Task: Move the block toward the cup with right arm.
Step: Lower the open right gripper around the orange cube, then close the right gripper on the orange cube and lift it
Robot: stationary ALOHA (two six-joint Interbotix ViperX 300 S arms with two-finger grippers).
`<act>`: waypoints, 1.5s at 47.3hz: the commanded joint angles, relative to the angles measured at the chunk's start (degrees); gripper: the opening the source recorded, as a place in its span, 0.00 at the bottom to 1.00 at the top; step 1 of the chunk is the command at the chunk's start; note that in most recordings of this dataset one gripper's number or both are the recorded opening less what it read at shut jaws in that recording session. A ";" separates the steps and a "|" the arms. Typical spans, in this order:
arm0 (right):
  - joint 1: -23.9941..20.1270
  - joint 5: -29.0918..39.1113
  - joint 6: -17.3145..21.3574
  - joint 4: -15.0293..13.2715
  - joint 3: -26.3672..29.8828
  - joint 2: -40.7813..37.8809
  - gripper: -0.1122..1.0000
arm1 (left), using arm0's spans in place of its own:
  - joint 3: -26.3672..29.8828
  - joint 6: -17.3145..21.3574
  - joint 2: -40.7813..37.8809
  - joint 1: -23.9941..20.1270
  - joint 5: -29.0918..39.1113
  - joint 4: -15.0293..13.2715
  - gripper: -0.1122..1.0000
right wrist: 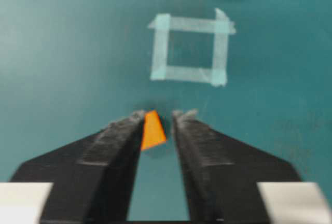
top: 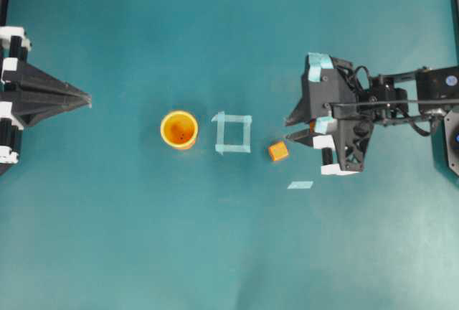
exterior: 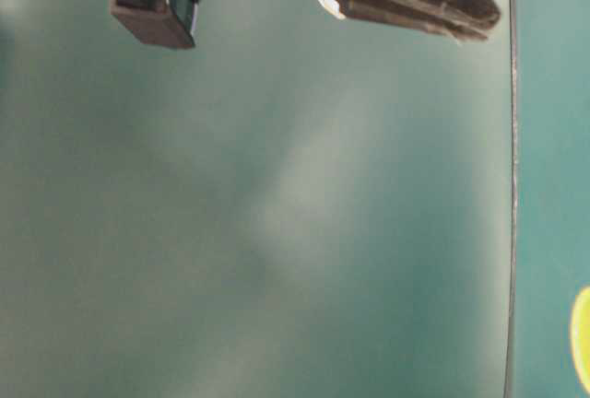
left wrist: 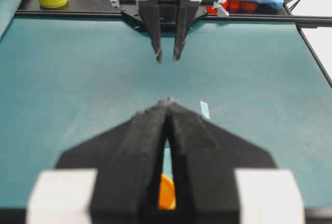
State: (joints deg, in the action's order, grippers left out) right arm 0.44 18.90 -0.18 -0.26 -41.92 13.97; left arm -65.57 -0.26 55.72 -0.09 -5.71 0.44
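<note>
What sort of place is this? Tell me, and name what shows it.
Probably a robotics lab test bench: a plain teal table, a taped square marking a spot, and two black robot arms, left gripper and right gripper.

Orange block (top: 278, 151), yellow-rimmed orange cup (top: 179, 129), pale teal tape square (top: 233, 133), dark teal worktop (top: 143, 238), black right gripper (right wrist: 158, 117) with white blocks

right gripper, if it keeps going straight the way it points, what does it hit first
Probably the small orange cube, just off the right gripper's open tips; beyond it lie the pale tape square outline and round yellow-orange plastic cup.
</note>
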 commanded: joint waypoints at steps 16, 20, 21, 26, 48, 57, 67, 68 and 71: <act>0.09 -0.44 0.26 0.09 1.14 -5.10 0.68 | 1.58 0.00 -0.18 0.00 -0.18 0.09 0.10; 0.09 -0.53 0.18 0.09 1.49 -7.03 0.69 | 1.58 0.00 -0.26 0.00 -0.18 0.09 0.10; 0.09 -0.62 0.18 0.09 1.58 -7.47 0.70 | 1.58 -0.09 -0.18 0.00 -0.18 0.09 0.10; 0.09 -1.23 0.18 0.09 1.93 -9.49 0.70 | 1.58 0.00 -0.26 0.00 0.00 0.09 0.10; -1.49 -6.86 0.26 0.09 1.41 -13.62 0.70 | 1.58 -0.09 -0.18 0.00 0.18 0.09 0.10; -2.11 -7.56 0.26 0.09 1.32 -14.33 0.70 | 1.58 -0.09 -0.26 0.00 0.18 0.09 0.10; -2.55 -8.79 0.26 0.09 1.05 -16.17 0.69 | 1.58 0.00 -0.18 0.00 0.18 0.09 0.10; -2.55 -8.79 0.26 0.09 1.05 -16.35 0.69 | 1.58 0.00 -0.18 0.00 0.18 0.09 0.10; -2.55 -9.14 0.26 0.09 0.97 -16.79 0.69 | 1.58 0.00 -0.18 0.00 0.18 0.09 0.10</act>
State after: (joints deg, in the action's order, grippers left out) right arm -1.76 10.55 0.00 -0.18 -41.48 -3.25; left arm -65.57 -0.26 55.72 -0.09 -5.27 0.44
